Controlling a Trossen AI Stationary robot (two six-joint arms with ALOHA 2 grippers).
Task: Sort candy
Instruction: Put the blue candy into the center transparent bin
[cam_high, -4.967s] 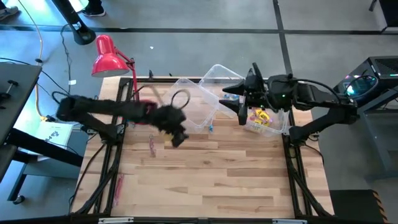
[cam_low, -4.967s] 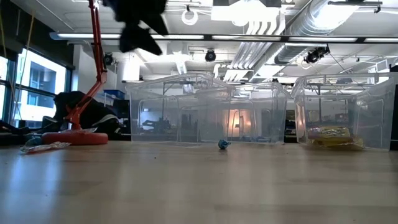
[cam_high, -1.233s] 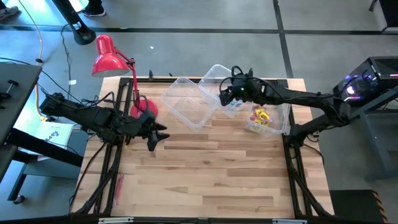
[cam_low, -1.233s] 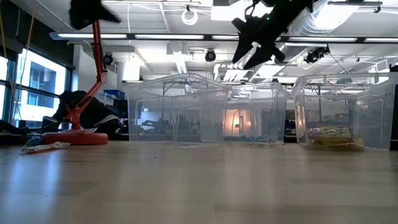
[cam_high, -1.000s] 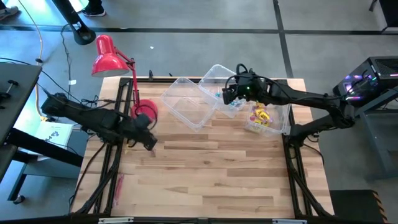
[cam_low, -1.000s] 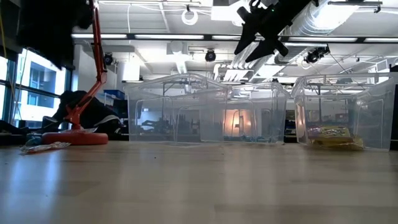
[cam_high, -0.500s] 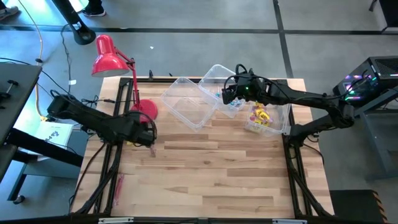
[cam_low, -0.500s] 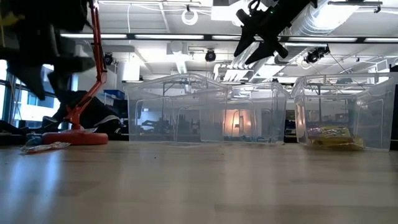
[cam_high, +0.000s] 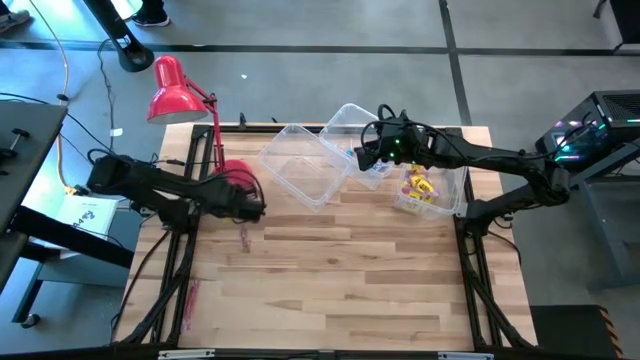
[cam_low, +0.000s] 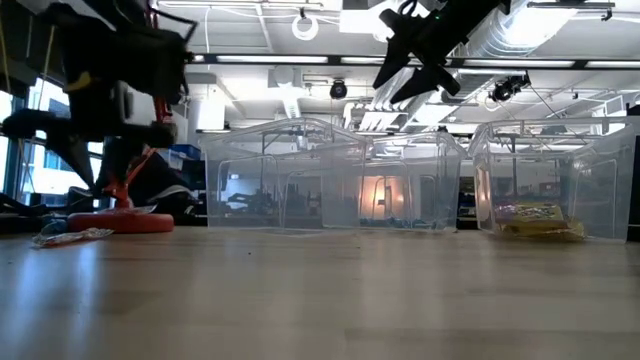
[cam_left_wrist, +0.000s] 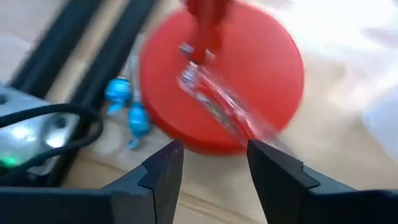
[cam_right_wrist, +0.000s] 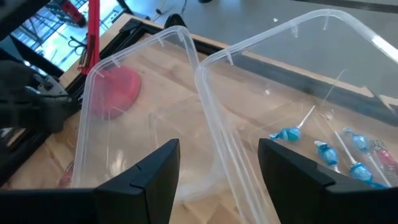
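My left gripper (cam_high: 258, 208) (cam_left_wrist: 211, 167) hangs open, low over the table's far left, facing the red lamp base (cam_left_wrist: 224, 74). A slim red stick candy (cam_left_wrist: 224, 109) lies on that base, and two blue-wrapped pieces (cam_left_wrist: 127, 106) lie on the table beside it. Another red stick (cam_high: 243, 236) lies on the wood near this gripper. My right gripper (cam_high: 362, 158) (cam_right_wrist: 217, 168) is open and raised over the clear bins. Blue pieces on sticks (cam_right_wrist: 326, 152) lie in the middle bin (cam_high: 352, 130). Yellow packets (cam_high: 418, 188) lie in the right bin (cam_high: 440, 200).
Three clear bins stand side by side along the far edge; the left bin (cam_high: 300, 168) shows no candy. The red desk lamp (cam_high: 175, 90) rises at the far left corner. Pink sticks (cam_high: 190, 298) lie beside the table's left frame. Bare wood (cam_high: 340, 280) fills the near half.
My left gripper has come down from high above the table and turned toward the lamp base, shifting a good way across the table. My right gripper has come down and moved sideways over the bins and then held still.
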